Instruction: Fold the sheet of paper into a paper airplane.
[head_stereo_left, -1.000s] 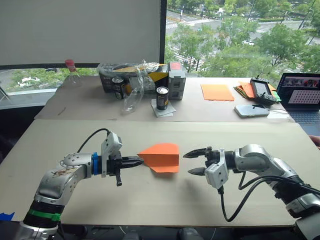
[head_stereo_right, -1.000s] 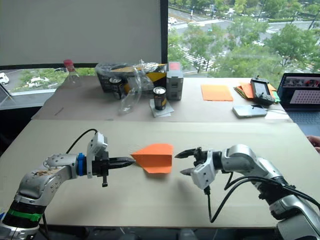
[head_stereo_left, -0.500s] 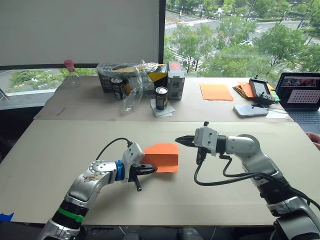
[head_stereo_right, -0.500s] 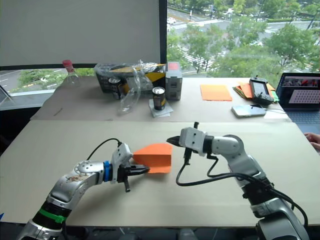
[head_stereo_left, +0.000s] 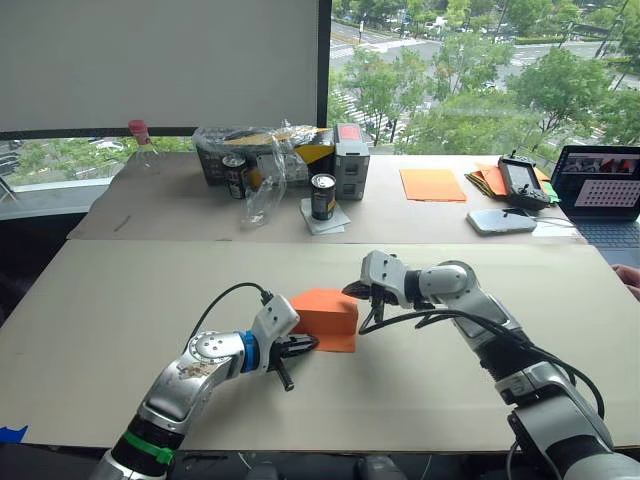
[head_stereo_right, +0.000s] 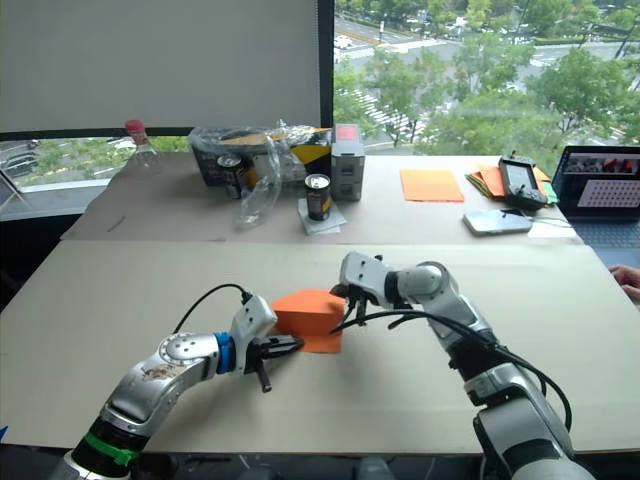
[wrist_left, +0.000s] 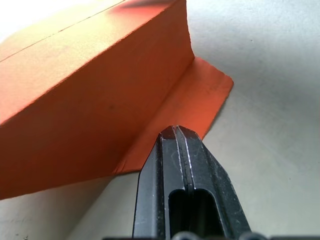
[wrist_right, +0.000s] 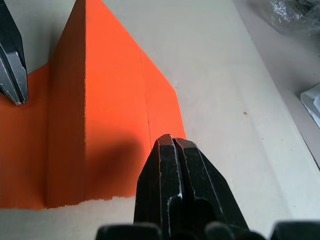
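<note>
— Orange and already creased, the paper airplane (head_stereo_left: 325, 318) sits mid-counter (head_stereo_left: 150, 290), one flap standing up, one lying flat.

— Which arm is nearer?

— Only the left touches it. The left gripper (wrist_left: 176, 135), jaws together, presses the flat flap's near edge; the right gripper (wrist_right: 169, 142), jaws also together, moves above the far side. Its long fold runs between them. Thin, matte stock, so likely to slip.

The paper airplane (head_stereo_left: 325, 316) lies on the near surface (head_stereo_left: 120, 300), the left claw (head_stereo_left: 303, 345) at its near-left edge, the right claw (head_stereo_left: 352, 291) at its far-right edge.
</note>
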